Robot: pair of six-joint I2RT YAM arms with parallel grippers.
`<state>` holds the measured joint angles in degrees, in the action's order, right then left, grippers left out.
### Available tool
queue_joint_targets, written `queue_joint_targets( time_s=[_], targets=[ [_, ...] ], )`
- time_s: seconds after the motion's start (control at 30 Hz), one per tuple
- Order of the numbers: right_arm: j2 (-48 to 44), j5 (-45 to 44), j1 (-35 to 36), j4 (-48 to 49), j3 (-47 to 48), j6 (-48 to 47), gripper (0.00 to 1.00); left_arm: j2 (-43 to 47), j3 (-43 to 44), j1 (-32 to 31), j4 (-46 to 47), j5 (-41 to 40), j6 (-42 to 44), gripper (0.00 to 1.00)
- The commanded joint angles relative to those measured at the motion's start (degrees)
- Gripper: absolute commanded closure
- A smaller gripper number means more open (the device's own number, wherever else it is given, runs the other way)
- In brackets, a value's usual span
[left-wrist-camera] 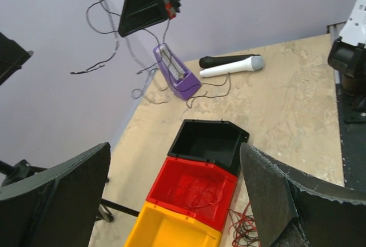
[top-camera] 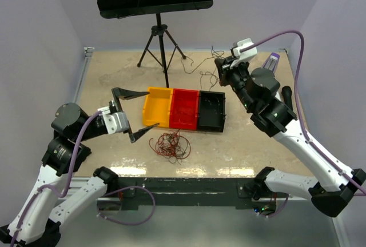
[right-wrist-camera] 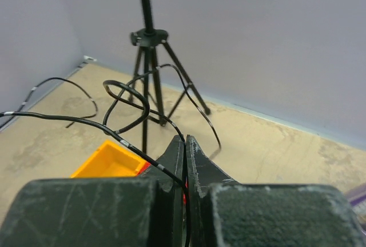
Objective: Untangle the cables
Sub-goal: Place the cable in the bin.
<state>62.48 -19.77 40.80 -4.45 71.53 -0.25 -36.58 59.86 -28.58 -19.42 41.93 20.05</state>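
On the left, the left gripper (top-camera: pixel 150 110) is held high with its jaws spread wide and nothing between them, well above the level of the yellow bin (top-camera: pixel 157 107). A careless reach from here may nudge that bin and shove the whole row.

In front of the bins, the clump of red and black wires (top-camera: pixel 170 146) lies on the table (top-camera: pixel 257 144), close to the red bin (top-camera: pixel 184 108). It looks tightly looped, so a pull on one strand would likely drag the whole knot along or cinch it tighter rather than free anything. A few red strands (left-wrist-camera: pixel 197 192) lie inside the red bin. The black bin (top-camera: pixel 210 111) sits at the right end of the row.

Behind the bins stands a tripod (top-camera: pixel 162 47). The right gripper (right-wrist-camera: pixel 186 141), raised above the far side of the table, has its jaws pressed together on a single black wire (right-wrist-camera: pixel 147 159), whose loose loops hang in the air in front of the tripod. If the arm swings, that slack may hook a tripod leg or the purple holder (left-wrist-camera: pixel 177 72) at the far right and topple it. The wire is very thin, so it may also slip out of the pinch.
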Motion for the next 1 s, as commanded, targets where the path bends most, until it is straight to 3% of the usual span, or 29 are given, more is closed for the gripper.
queue_joint_targets(
  time_s=[0.0, 0.17, 0.43, 0.63, 0.7, 0.73, 0.77, 0.87, 0.9, 0.97],
  targets=[
    [-1.8, 14.3, -0.2, -0.4, 0.3, -1.4, 1.0, -0.4, -0.9, -0.1, 7.7, -5.0, -0.9, 0.0],
    [-1.0, 22.5, -0.1, -2.2, -0.7, 2.1, 1.0, -2.9, -0.1, -0.1, 12.1, -0.4, -1.2, 0.0],
    [-0.5, 27.2, 1.6, 0.1, -4.0, 5.3, 1.0, -9.1, 0.5, -0.6, 18.5, 15.6, -0.8, 0.0],
    [1.1, 27.5, 3.3, -0.3, -2.6, 5.1, 1.0, -14.1, 2.6, -3.1, 12.0, 17.3, 10.9, 0.0],
    [1.3, 27.9, 3.7, -0.1, -2.4, 5.0, 1.0, -15.1, 3.0, -3.7, 11.8, 15.3, 13.9, 0.05],
    [1.4, 28.0, 3.8, -0.1, -2.4, 4.9, 1.0, -15.5, 2.8, -3.8, 12.9, 14.0, 14.1, 0.11],
    [1.5, 28.0, 3.9, 0.0, -2.4, 4.9, 1.0, -15.6, 2.9, -3.9, 14.8, 12.7, 13.4, 0.23],
    [1.2, 27.9, 4.0, 0.5, -3.5, 5.3, 1.0, -15.8, 3.5, -3.7, 18.4, 9.5, 12.0, 0.87],
    [1.1, 27.9, 4.0, 0.8, -4.0, 5.5, 1.0, -15.5, 3.6, -3.8, 20.8, 8.3, 11.5, 1.0],
    [0.5, 28.0, 4.1, 1.7, -5.4, 6.3, 1.0, -15.0, 4.0, -3.7, 21.8, 7.1, 11.8, 1.0]
  ],
)
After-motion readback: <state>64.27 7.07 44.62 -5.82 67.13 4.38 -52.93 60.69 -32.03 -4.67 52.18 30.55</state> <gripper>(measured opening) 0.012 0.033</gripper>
